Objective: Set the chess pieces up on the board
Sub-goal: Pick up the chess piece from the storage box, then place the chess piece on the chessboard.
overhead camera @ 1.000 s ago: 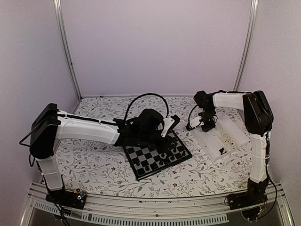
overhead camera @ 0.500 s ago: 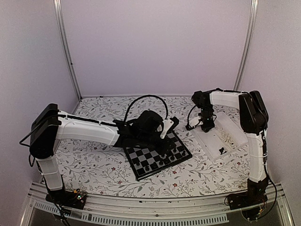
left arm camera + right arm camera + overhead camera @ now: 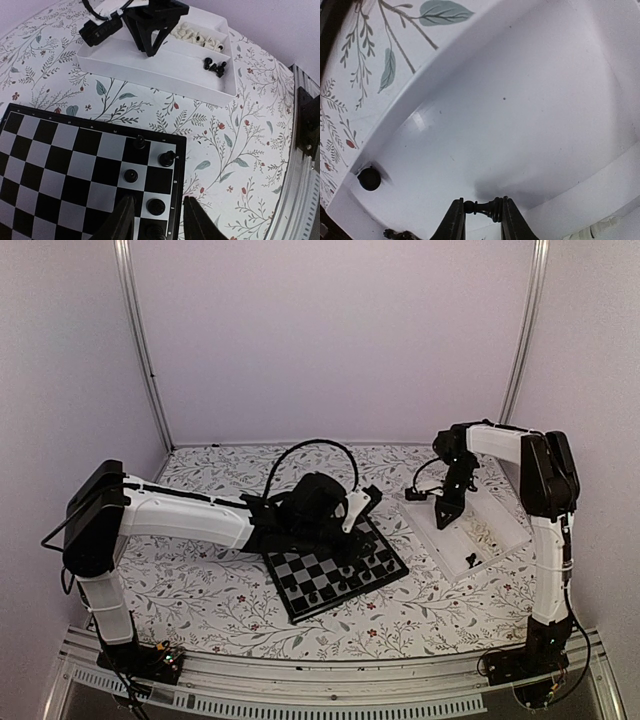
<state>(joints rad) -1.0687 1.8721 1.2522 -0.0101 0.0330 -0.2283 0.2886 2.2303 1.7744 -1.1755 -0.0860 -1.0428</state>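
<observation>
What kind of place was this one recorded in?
Most likely a robotics lab test cell: bare pale walls with metal corner rails, a left arm and right arm bolted at the edge of a floral-covered table, and a staged chessboard beside a white parts tray.

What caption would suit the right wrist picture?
Right gripper pinches a black chess piece over the white tray.

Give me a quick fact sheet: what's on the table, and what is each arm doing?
Board: chessboard, black pieces standing along the near side
Tray: white tray beside the board, holding cream pieces and loose black pieces
Left arm: left gripper open, over the board
Right arm: right gripper shut on one black piece, over the tray
</observation>
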